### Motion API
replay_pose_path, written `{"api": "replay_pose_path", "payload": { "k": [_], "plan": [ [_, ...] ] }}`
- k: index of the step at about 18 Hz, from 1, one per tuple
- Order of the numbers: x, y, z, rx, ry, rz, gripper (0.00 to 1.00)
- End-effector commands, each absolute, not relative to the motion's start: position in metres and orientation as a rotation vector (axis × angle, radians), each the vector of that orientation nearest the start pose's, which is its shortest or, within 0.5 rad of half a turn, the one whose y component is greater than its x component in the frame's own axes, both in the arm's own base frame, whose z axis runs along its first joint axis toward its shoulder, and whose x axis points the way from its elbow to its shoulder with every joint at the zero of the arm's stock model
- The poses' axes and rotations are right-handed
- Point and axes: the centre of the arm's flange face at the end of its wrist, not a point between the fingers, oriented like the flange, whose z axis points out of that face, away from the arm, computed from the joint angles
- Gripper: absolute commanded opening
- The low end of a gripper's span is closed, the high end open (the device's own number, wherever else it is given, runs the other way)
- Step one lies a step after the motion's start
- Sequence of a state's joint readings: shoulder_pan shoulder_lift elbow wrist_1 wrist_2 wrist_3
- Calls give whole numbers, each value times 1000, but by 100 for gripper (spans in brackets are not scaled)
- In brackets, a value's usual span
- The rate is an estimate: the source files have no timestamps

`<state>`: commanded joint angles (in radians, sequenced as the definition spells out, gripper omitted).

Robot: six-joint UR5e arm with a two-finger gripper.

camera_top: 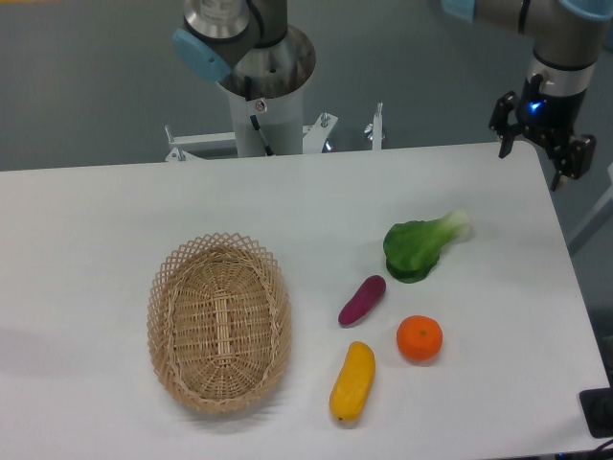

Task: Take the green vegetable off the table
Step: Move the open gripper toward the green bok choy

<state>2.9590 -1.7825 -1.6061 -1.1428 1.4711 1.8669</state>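
The green vegetable (420, 247) lies on the white table (115, 220), right of centre, its dark leaves toward the lower left and its pale stem pointing up and right. My gripper (530, 164) hangs at the far right rear corner of the table, well above and to the right of the vegetable. Its two black fingers stand apart with nothing between them.
A purple eggplant (362, 299) lies just below-left of the vegetable. An orange (420, 338) and a yellow oblong fruit (352, 381) sit nearer the front edge. A woven oval basket (218, 320) stands left of centre. The arm's base column (263, 96) rises behind the table.
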Motion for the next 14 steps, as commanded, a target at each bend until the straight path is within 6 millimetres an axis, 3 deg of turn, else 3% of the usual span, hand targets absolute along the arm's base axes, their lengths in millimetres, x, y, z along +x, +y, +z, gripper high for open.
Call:
{"api": "replay_pose_path", "payload": {
  "k": [10,14],
  "plan": [
    [-545,246,383,-2951,725,233,100],
    [-538,248,354,-2950,725,192,100]
  ]
}}
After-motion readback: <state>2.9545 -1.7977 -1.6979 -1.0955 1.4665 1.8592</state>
